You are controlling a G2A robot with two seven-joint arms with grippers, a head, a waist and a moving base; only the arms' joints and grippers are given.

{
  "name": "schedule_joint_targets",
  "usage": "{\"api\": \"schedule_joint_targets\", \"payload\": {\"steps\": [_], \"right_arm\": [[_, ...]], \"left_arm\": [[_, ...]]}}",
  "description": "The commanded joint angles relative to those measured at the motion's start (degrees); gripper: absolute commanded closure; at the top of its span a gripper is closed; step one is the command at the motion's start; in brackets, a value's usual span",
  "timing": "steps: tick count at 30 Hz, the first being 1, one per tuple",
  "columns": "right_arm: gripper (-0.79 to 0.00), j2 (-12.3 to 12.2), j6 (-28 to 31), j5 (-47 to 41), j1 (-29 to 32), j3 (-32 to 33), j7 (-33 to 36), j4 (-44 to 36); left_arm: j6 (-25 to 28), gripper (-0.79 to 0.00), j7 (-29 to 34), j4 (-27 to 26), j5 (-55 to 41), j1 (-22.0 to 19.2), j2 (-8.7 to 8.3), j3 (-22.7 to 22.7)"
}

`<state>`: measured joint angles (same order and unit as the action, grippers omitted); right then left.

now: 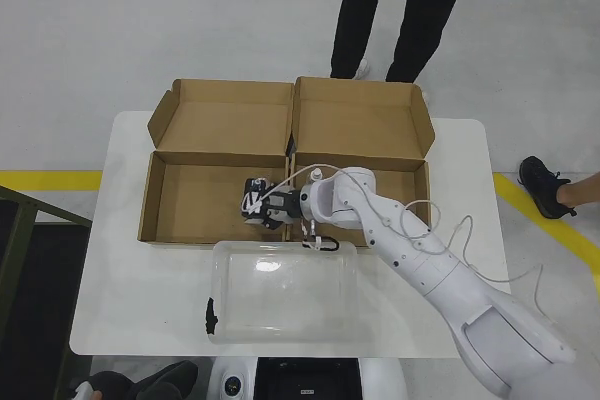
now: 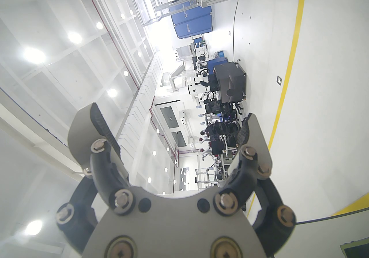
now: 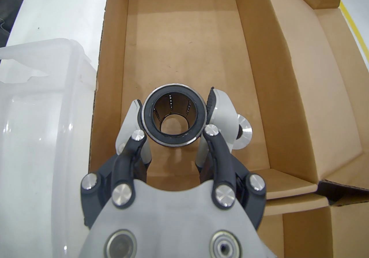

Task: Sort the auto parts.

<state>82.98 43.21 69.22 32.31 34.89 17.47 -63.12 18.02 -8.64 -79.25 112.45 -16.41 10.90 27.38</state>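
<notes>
A black and steel cylindrical bearing [image 3: 184, 109] with a hollow bore sits between the fingers of my right gripper [image 3: 175, 97], which is shut on it. The gripper holds it high over the floor of the left cardboard box [image 3: 184, 39], near the wall that faces the right box. From above, the right gripper [image 1: 258, 203] is inside the left box [image 1: 195, 205], at its right end. My left gripper [image 2: 171, 115] is open with nothing between its fingers and points up into the room.
A second open cardboard box [image 1: 410, 190] stands right of the first. A clear plastic bin [image 1: 280, 290] lies in front of both boxes, close under the right arm. A small silver disc [image 3: 243, 132] shows beside one right finger; whether it lies loose I cannot tell.
</notes>
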Motion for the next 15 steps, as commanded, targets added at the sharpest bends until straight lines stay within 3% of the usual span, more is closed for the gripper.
{"api": "schedule_joint_targets", "payload": {"steps": [1, 4, 12, 15], "right_arm": [[0.000, 0.3, 0.0, 0.2, -0.2, -0.3, 0.0, 0.8], [-0.012, 0.7, 0.2, 0.4, -0.5, -0.6, 0.0, 1.8], [-0.271, 1.4, 0.6, 1.2, -1.1, -1.0, 0.4, 3.5], [-0.314, 1.5, 1.1, 1.3, -1.1, -0.9, 0.5, 3.7]], "left_arm": [[0.0, -0.785, 0.0, 0.0, 0.0, 0.0, 0.00, 0.0], [0.0, -0.785, 0.0, 0.0, 0.0, 0.0, 0.00, 0.0], [0.0, -0.785, 0.0, 0.0, 0.0, 0.0, 0.00, 0.0], [0.0, -0.785, 0.0, 0.0, 0.0, 0.0, 0.00, 0.0]]}}
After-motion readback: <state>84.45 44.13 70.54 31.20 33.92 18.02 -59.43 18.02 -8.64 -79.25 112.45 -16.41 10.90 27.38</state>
